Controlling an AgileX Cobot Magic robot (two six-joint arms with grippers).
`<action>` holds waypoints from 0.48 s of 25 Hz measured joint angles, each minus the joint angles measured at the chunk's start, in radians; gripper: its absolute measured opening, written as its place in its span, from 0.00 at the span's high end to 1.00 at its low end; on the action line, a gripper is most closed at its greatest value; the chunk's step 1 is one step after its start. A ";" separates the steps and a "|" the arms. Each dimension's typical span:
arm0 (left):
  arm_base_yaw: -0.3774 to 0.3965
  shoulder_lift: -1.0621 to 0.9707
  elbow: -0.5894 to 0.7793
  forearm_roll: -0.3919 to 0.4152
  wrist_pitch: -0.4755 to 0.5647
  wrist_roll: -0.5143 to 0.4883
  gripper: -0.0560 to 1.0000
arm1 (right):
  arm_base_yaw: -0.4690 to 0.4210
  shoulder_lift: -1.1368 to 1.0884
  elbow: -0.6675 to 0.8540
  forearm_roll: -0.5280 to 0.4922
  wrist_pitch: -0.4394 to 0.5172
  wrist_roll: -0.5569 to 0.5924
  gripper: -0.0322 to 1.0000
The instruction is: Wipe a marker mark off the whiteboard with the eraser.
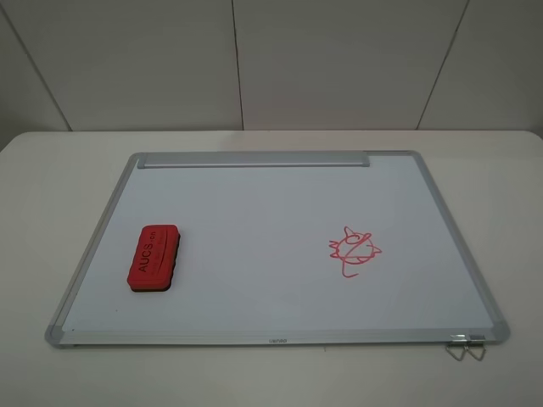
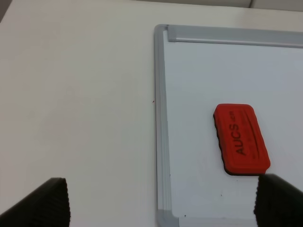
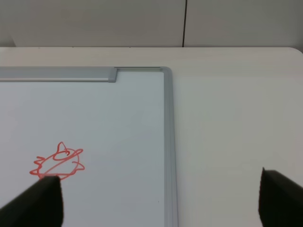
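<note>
The whiteboard (image 1: 254,212) lies flat on the table, its grey tray strip (image 1: 253,159) along the far edge. The red eraser (image 1: 153,257) rests on the board's left part, lettering up, untouched. No zigzag marker mark shows in any view. A round bug-like red scribble (image 1: 355,248) with a tail sits on the board's right half. My left gripper (image 2: 163,208) is open, held high short of the board's near left corner, with the eraser (image 2: 241,138) well beyond the fingertips. My right gripper (image 3: 158,203) is open, held high short of the board's right part, well away from the scribble (image 3: 59,163). Neither gripper appears in the exterior view.
The white table (image 1: 51,170) extends around the board on all sides. Small metal wire hooks (image 1: 465,346) stick out at the board's near right corner. A panelled wall stands behind the table.
</note>
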 joint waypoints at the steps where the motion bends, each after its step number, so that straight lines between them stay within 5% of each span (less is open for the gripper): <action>1: 0.000 0.000 0.000 0.003 0.000 -0.007 0.21 | 0.000 0.000 0.000 0.000 0.000 0.000 0.28; 12: 0.000 0.000 0.000 0.004 0.000 -0.009 0.21 | 0.000 0.000 0.000 0.000 0.000 0.000 0.28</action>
